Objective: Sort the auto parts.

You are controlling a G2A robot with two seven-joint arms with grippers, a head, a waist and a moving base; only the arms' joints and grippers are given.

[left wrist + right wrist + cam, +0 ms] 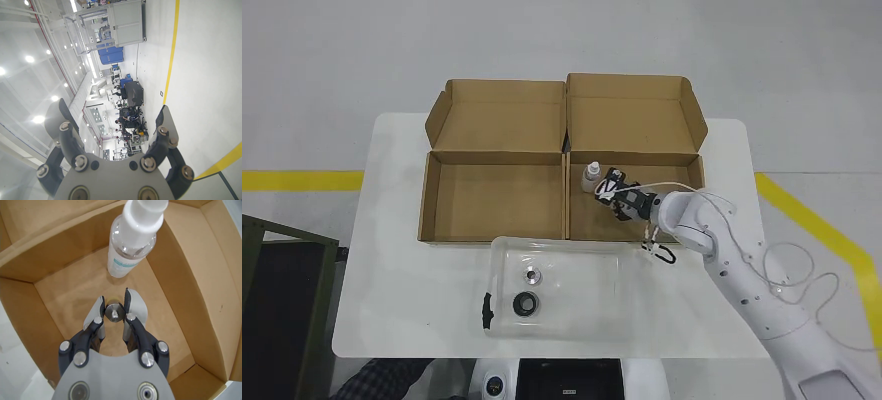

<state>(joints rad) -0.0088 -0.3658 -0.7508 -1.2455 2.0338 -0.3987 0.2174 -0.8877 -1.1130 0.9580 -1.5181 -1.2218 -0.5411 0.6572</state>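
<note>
My right gripper (pixel 114 305) (pixel 614 190) is above the right cardboard box (pixel 682 200), shut on a small round metal part with a threaded stud (pixel 114 312). The part hangs well above the box floor (pixel 75 298). A clear bottle with a white cap (pixel 132 241) (pixel 591 176) stands upright in the same box, just beyond the fingertips. In the left wrist view my left gripper (pixel 113 111) is open and holds nothing, facing the room away from the table.
An empty left cardboard box (pixel 492 200) sits beside the right one. In front of both lies a clear plastic tray (pixel 572 260) with a small metal part (pixel 533 275), a black ring (pixel 527 302) and a black piece (pixel 485 310) at its rim.
</note>
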